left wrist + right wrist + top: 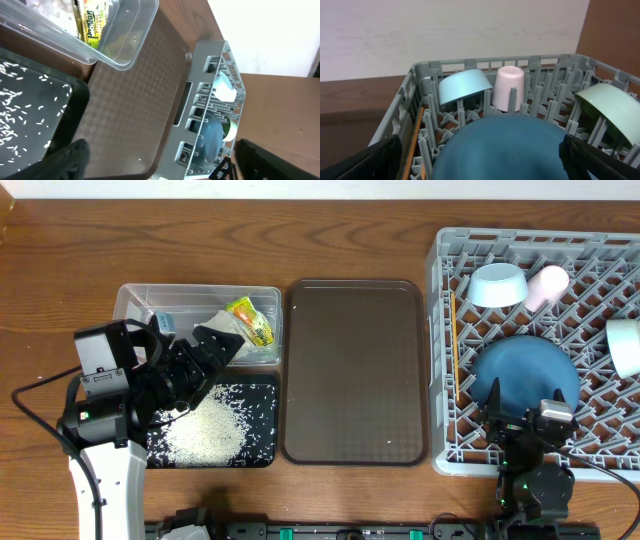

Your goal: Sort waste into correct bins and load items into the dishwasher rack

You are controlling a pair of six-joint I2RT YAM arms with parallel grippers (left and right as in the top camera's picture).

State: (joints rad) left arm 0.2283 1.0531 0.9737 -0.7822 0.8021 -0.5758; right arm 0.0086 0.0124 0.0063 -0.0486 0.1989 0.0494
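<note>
The clear tub (pixel 135 305) holds the white tissue (pixel 222 323) and the yellow-green wrapper (pixel 250 320). The black tray (pixel 262 390) in front of it holds rice grains (pixel 205 430). My left gripper (pixel 215 358) is open and empty, over the gap between tub and tray. The grey rack (pixel 600 255) holds the dark-blue plate (pixel 527 370), the light-blue bowl (pixel 497 285), the pink cup (pixel 547 287) and the mint bowl (pixel 625 345). My right gripper (pixel 525 418) is open above the near rim of the plate (pixel 510 150).
The brown serving tray (pixel 355 370) lies between the bins and the rack, with nothing on it. A thin orange stick (pixel 453 340) lies along the rack's left side. The left arm's white forearm reaches in at the table's front left.
</note>
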